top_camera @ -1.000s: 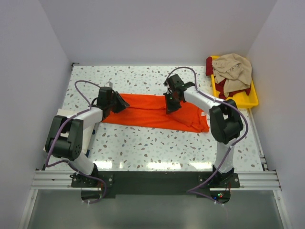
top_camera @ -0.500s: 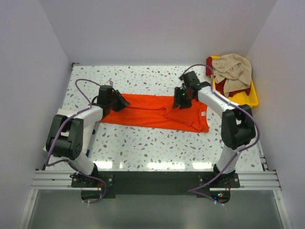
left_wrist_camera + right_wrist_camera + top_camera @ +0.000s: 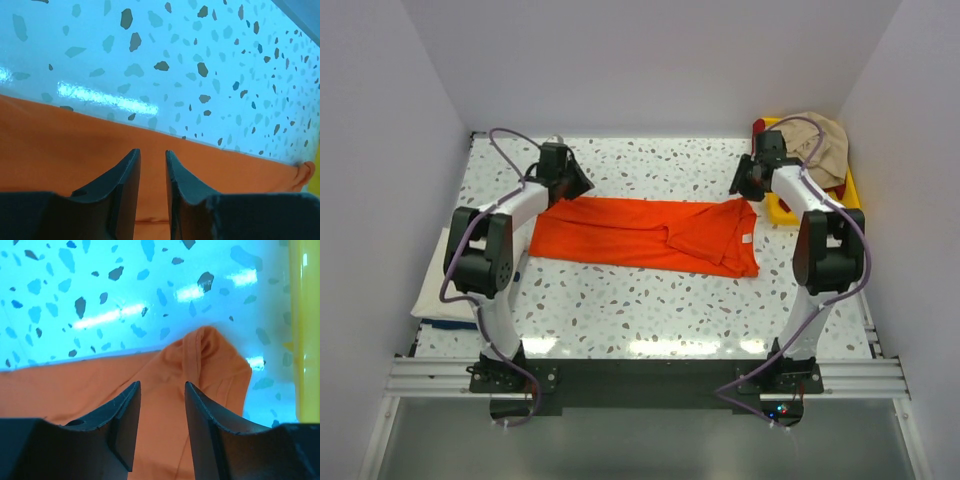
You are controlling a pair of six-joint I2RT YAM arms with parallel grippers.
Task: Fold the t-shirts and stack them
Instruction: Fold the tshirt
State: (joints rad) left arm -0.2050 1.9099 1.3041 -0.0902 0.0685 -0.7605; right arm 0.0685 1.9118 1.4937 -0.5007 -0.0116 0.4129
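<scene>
The left arm (image 3: 480,262) and the right arm (image 3: 823,257) have both white links between thick black joints. A thin purple cable (image 3: 503,131) runs along each one. The fingers (image 3: 125,182) are dark, flat and tapering. Small coloured lights (image 3: 779,409) shine at the right base.

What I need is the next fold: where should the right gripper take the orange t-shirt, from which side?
Probably the hemmed sleeve corner of the orange t-shirt, at its far right. It bunches into a raised ridge, while the rest lies flat. Come down from the far side with the open right gripper.
</scene>
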